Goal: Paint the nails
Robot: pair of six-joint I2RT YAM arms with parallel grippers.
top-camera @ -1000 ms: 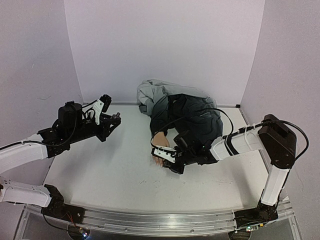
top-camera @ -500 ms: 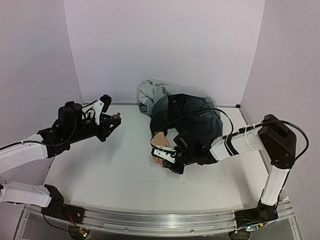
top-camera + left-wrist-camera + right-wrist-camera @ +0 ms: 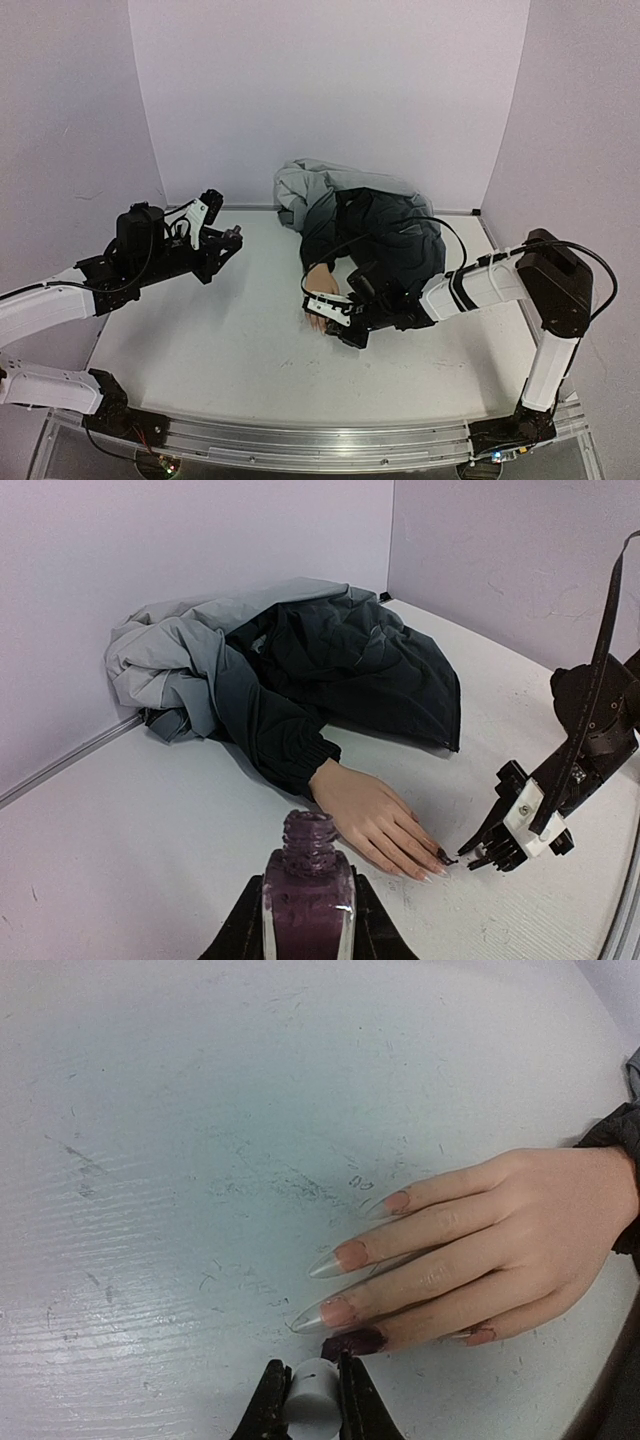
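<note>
Since the top view is the widest, I start there: the left gripper (image 3: 228, 243) hangs over the far left of the table (image 3: 220, 340), well apart from the mannequin hand (image 3: 320, 283), which pokes out of a grey and black jacket (image 3: 370, 220) heaped against the back wall. My right gripper (image 3: 325, 315) sits right over the fingertips, hiding them.

From the left wrist, the fingers are clamped on the sides of an uncapped polish bottle (image 3: 308, 900), which stands upright and holds purple polish. Beyond it the hand lies palm down, and the nails (image 3: 438, 857) point toward the right gripper, which is just beside them.

From the right wrist, the fingers pinch a white brush cap (image 3: 312, 1392). These nails are long and pointed, with pink bases and clear tips. One, nearest the cap, is coated dark purple and sits just beside it; three others above it are bare. I can't make out the brush itself
</note>
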